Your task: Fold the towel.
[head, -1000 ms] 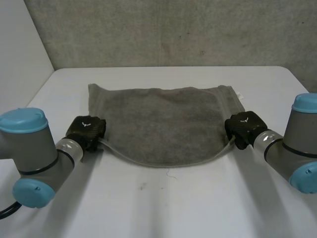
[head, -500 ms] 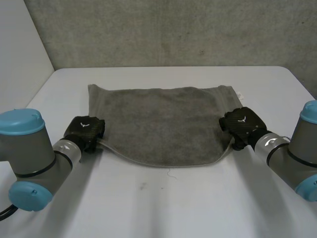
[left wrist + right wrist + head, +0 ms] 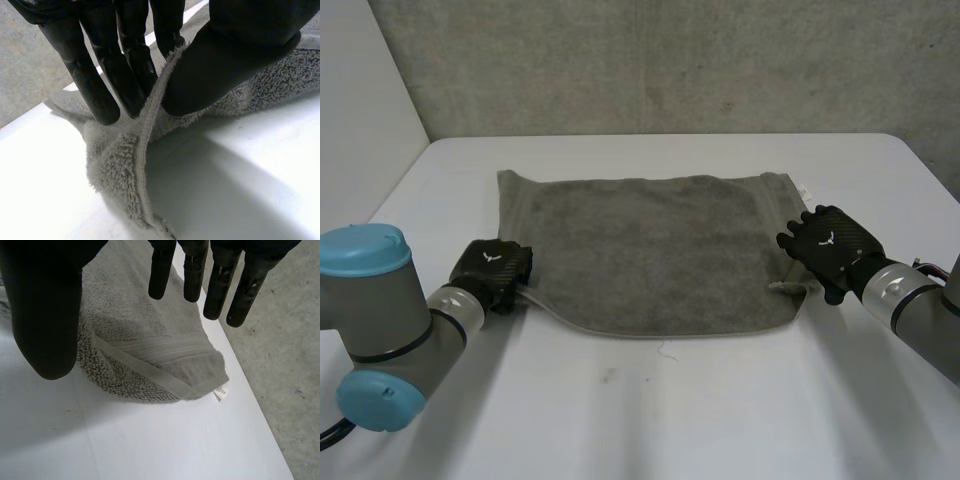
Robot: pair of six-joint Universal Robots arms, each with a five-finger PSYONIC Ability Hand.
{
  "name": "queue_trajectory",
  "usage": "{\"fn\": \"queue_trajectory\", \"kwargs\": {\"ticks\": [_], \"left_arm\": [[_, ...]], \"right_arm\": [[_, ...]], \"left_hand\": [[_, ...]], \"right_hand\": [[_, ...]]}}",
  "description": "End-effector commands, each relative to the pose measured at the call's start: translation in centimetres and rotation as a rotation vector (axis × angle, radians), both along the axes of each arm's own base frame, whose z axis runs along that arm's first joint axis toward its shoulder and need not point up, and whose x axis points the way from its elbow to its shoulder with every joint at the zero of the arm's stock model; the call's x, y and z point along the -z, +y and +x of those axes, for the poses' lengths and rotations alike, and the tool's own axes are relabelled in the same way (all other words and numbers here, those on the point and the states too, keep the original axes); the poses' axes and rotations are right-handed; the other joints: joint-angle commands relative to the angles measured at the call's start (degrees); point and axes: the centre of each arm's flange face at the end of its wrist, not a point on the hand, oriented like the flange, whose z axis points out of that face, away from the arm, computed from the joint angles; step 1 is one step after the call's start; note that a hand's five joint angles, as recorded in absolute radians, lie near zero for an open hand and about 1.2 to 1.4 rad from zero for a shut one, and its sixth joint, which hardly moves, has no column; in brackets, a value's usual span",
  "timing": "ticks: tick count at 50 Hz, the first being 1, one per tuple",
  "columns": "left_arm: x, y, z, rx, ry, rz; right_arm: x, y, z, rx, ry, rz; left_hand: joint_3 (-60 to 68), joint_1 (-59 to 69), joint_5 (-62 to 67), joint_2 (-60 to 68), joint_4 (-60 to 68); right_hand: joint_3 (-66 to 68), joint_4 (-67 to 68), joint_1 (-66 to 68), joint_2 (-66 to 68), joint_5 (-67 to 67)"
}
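Since a second ago the right hand (image 3: 832, 252) has let go of the towel (image 3: 650, 250); its fingers are spread beside the edge. The left hand (image 3: 496, 270) pinches the opposite edge.

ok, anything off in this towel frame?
Yes, the grip is lopsided: the left robot hand pinches the towel at its near left edge, while the right robot hand hangs open by the right edge, holding nothing.

Dim, even light leaves a soft shadow under the towel (image 3: 117, 170) on the table (image 3: 280, 150).
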Motion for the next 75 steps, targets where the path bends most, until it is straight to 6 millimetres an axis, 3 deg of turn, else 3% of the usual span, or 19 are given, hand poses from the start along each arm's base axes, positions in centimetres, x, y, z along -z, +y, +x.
{"fn": "queue_trajectory", "kwargs": {"ticks": [1,10,14,20,32,39,42,44,50,61,75], "left_arm": [[0.0,0.0,0.0,0.0,0.0,0.001],[0.0,0.0,0.0,0.0,0.0,-0.001],[0.0,0.1,0.0,0.0,0.0,0.001],[-0.1,0.1,0.0,0.0,0.0,-0.001],[-0.1,0.1,0.1,-0.001,0.0,0.001],[-0.1,-0.1,0.5,-0.014,0.0,0.001],[-0.1,-0.1,0.5,-0.014,0.0,-0.001],[-0.1,-0.1,0.5,-0.014,0.0,-0.001],[-0.1,-0.1,0.4,-0.012,-0.001,0.002],[-0.5,-0.2,0.4,-0.013,0.005,-0.012],[-1.6,-1.7,-0.1,-0.012,0.023,-0.061]], "right_arm": [[-0.7,0.3,-0.3,0.006,-0.002,0.018],[-3.3,1.1,-0.5,0.134,-0.267,0.25],[-3.4,1.3,0.1,0.153,-0.36,0.308],[-2.6,1.4,1.7,0.142,-0.358,0.324],[1.6,-1.5,3.2,0.25,-0.315,0.26],[0.8,-3.0,2.0,0.338,-0.244,0.102],[-0.9,-3.4,1.4,0.385,-0.225,0.01],[-2.0,-3.1,1.0,0.401,-0.215,-0.025],[-2.8,-2.3,0.8,0.379,-0.219,-0.02],[-2.6,3.0,1.3,0.202,-0.214,0.165],[-2.4,4.4,0.7,0.196,-0.206,0.22]], "left_hand": [[10.29,12.83,10.74,10.16,10.24],[10.29,12.83,10.74,10.16,10.24],[10.29,12.83,10.74,10.16,10.24],[10.29,12.83,10.74,10.16,10.24],[10.29,12.83,10.74,10.16,10.24],[10.29,12.83,10.74,10.16,10.24],[10.29,12.83,10.74,10.16,10.24],[10.29,12.83,10.74,10.16,10.24],[10.29,12.83,10.74,10.16,10.24],[10.29,12.83,10.74,10.16,10.24],[10.29,12.83,10.74,10.16,10.24]], "right_hand": [[5.77,5.84,2.99,5.61,5.81],[6.27,6.34,3.49,6.12,6.31],[6.27,6.34,3.49,6.12,6.31],[7.11,7.18,4.33,6.96,7.15],[7.78,7.85,5.0,7.63,7.82],[9.64,9.7,6.86,9.48,9.68],[9.64,9.7,6.86,9.48,9.68],[9.64,9.7,6.86,9.48,9.68],[9.47,9.54,6.69,9.31,9.51],[9.3,9.37,6.52,9.14,9.34],[9.97,10.04,7.19,9.82,10.01]]}}
